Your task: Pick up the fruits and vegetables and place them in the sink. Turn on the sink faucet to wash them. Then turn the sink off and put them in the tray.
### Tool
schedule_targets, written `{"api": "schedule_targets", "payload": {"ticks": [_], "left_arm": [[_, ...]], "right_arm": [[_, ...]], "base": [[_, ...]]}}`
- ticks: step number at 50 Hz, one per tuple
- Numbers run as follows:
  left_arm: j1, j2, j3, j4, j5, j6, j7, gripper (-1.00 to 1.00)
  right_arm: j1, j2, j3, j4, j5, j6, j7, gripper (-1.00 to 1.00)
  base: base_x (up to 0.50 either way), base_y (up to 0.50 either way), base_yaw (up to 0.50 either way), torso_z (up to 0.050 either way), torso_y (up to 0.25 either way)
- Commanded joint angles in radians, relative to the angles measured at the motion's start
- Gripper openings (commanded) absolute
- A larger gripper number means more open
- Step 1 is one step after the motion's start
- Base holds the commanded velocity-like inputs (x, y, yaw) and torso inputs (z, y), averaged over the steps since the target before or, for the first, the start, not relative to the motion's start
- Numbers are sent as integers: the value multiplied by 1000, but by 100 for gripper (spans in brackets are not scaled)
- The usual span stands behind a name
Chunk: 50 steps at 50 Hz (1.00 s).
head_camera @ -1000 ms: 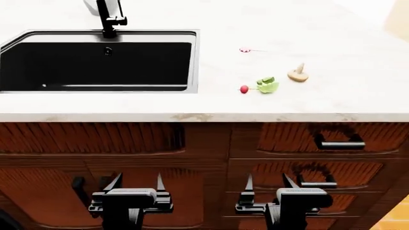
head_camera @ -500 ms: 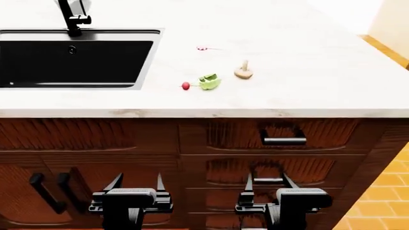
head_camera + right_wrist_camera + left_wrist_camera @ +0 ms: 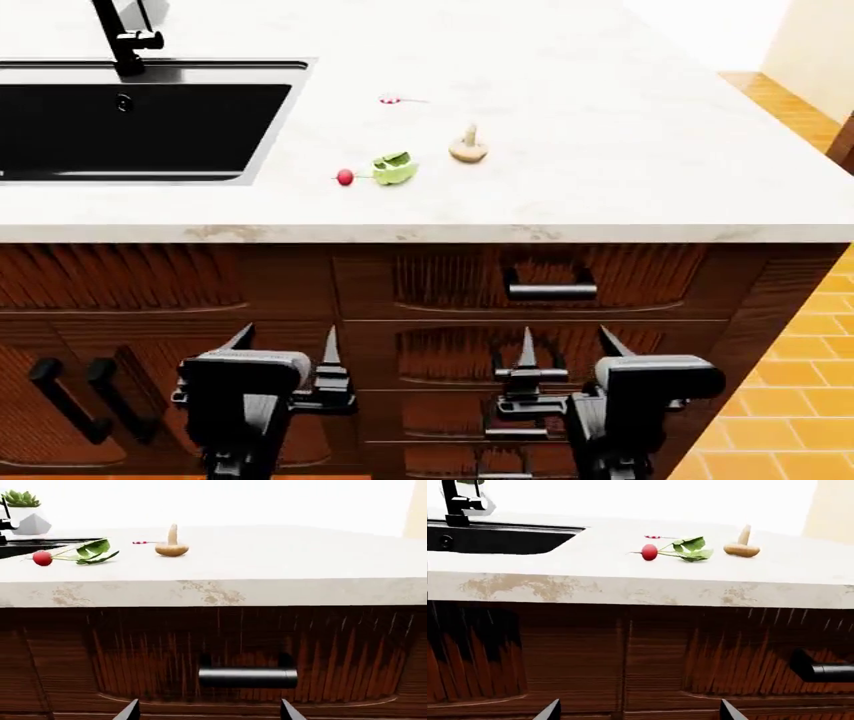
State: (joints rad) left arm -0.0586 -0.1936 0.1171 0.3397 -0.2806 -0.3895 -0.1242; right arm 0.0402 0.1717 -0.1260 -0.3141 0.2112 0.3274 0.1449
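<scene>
The red radish with green leaves (image 3: 374, 170) lies on the marble counter right of the sink (image 3: 274, 120); it also shows in the left wrist view (image 3: 674, 551) and the right wrist view (image 3: 70, 554). The tan mushroom (image 3: 467, 147) lies stem up just right of it, and shows in the left wrist view (image 3: 742, 545) and the right wrist view (image 3: 171, 545). The black faucet (image 3: 120, 35) stands behind the sink. My left gripper (image 3: 284, 362) and right gripper (image 3: 571, 360) are open and empty, low in front of the cabinet, well below the counter. The tray is out of view.
A small red-and-white candy (image 3: 390, 99) lies behind the radish. Wooden cabinet drawers with black handles (image 3: 550, 291) face both grippers. The counter's front edge (image 3: 427, 232) overhangs them. A potted succulent (image 3: 23, 512) stands behind the sink. Orange tiled floor (image 3: 801, 380) lies at the right.
The view has shifted right along the counter: sink, radish and mushroom have slid leftward in the head view. Both grippers remain open, and the cabinet front looks no closer.
</scene>
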Motion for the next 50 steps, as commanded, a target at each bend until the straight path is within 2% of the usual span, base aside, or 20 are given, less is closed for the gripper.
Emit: {"api": "schedule_targets", "payload": {"ticks": [1, 6, 8, 12, 15, 19, 29, 32, 39, 50], "left_arm": [[-243, -120, -138, 479, -331, -644, -49, 100], [-568, -132, -339, 562, -640, -1051, -109, 100], [-683, -117, -422, 531, -787, -1178, -177, 100], [-893, -240, -351, 354, -1214, -1173, -509, 100], [-1003, -305, -285, 237, -1343, -1161, -583, 100], [-1126, -397, -188, 86, -1545, -1116, -715, 100], [-1368, -447, -34, -88, -1627, -1112, -751, 100], [-1406, -450, -6, -122, -1640, -1108, -752, 100], [-1434, -448, 19, -147, -1596, -1114, -703, 100], [-1457, -456, 61, -153, -1601, -1100, -683, 100]], "right_arm": [[181, 87, 100, -482, 218, 524, 32, 100], [423, 114, 157, -583, 360, 806, 54, 100], [521, 114, 243, -625, 457, 945, 55, 100], [746, 130, 340, -609, 581, 1128, 37, 100], [903, 120, 410, -523, 700, 1241, 76, 100], [1038, 170, 362, -385, 801, 1232, 154, 100], [1216, 210, 274, -206, 804, 1208, 131, 100], [1241, 218, 203, -163, 759, 1148, 109, 100], [1265, 222, 116, -110, 697, 1060, 75, 100], [1290, 239, 97, -93, 695, 1041, 63, 100]], "base": [[0, 0, 0, 0, 0], [0, 0, 0, 0, 0], [0, 0, 0, 0, 0], [223, 0, 0, 0, 0], [257, 0, 0, 0, 0], [260, 0, 0, 0, 0], [325, 0, 0, 0, 0], [401, 0, 0, 0, 0], [431, 0, 0, 0, 0], [439, 0, 0, 0, 0]]}}
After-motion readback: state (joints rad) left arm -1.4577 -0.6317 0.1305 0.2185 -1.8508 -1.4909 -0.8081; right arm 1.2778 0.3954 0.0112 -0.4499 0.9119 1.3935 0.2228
